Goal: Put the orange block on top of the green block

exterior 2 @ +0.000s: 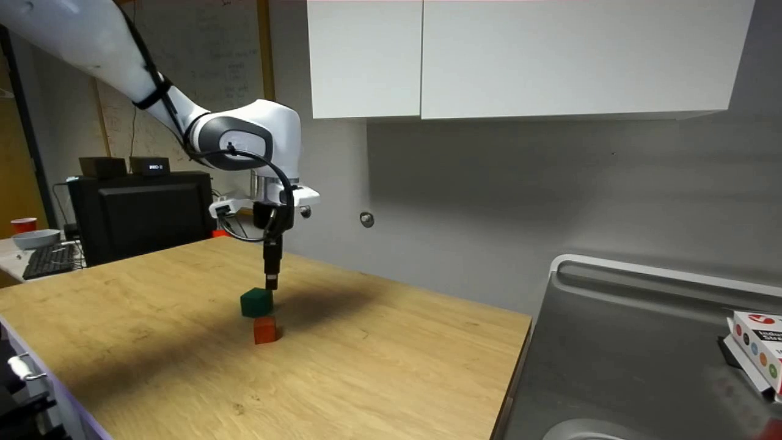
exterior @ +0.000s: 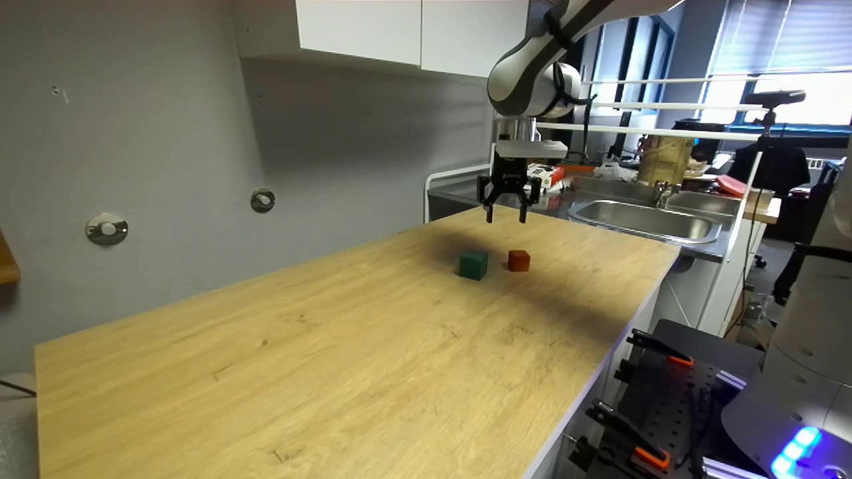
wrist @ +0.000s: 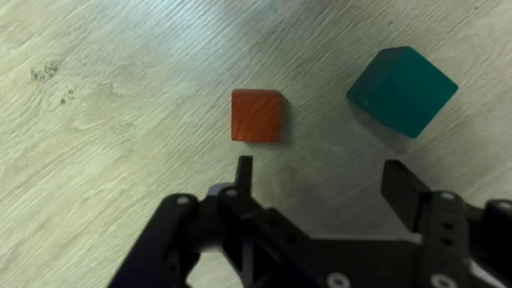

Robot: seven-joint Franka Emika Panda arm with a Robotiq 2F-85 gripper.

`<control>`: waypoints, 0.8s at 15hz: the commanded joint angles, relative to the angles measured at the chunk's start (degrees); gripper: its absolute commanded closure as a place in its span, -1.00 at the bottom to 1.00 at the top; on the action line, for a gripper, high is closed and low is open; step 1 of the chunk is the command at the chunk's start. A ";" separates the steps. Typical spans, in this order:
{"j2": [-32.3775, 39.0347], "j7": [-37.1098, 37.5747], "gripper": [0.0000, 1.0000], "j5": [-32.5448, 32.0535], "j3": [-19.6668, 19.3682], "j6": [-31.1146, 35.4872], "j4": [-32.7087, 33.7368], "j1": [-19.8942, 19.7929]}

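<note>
The orange block (exterior: 518, 261) sits on the wooden table beside the green block (exterior: 473, 265), with a small gap between them. The orange block (exterior 2: 264, 330) and the green block (exterior 2: 256, 302) also show in an exterior view. In the wrist view the orange block (wrist: 257, 116) is ahead of the left finger, and the green block (wrist: 406, 94) is turned at an angle ahead of the right finger. My gripper (exterior: 506, 216) points down above the table, open and empty, apart from both blocks. Its fingers show wide apart in the wrist view (wrist: 319, 164); an exterior view (exterior 2: 271, 284) shows them edge-on.
The wooden table (exterior: 319, 359) runs along a grey wall, under white cabinets (exterior: 359, 30). A metal counter with a sink (exterior: 645, 219) adjoins the table's far end. A white box (exterior 2: 760, 348) lies on that counter. A dark monitor (exterior 2: 143, 217) stands beyond the table.
</note>
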 commanded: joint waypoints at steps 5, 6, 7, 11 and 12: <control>4.41 0.62 -1.00 0.48 0.12 -1.08 -0.48 -0.76; 5.15 0.59 -1.00 0.57 0.17 -1.12 -0.36 -0.71; 5.79 0.55 -1.00 0.64 0.18 -1.17 -0.27 -0.67; 8.23 0.15 -1.00 1.22 0.21 -1.29 0.27 -0.66; 8.83 -0.10 -1.00 1.48 0.23 -1.23 0.49 -0.74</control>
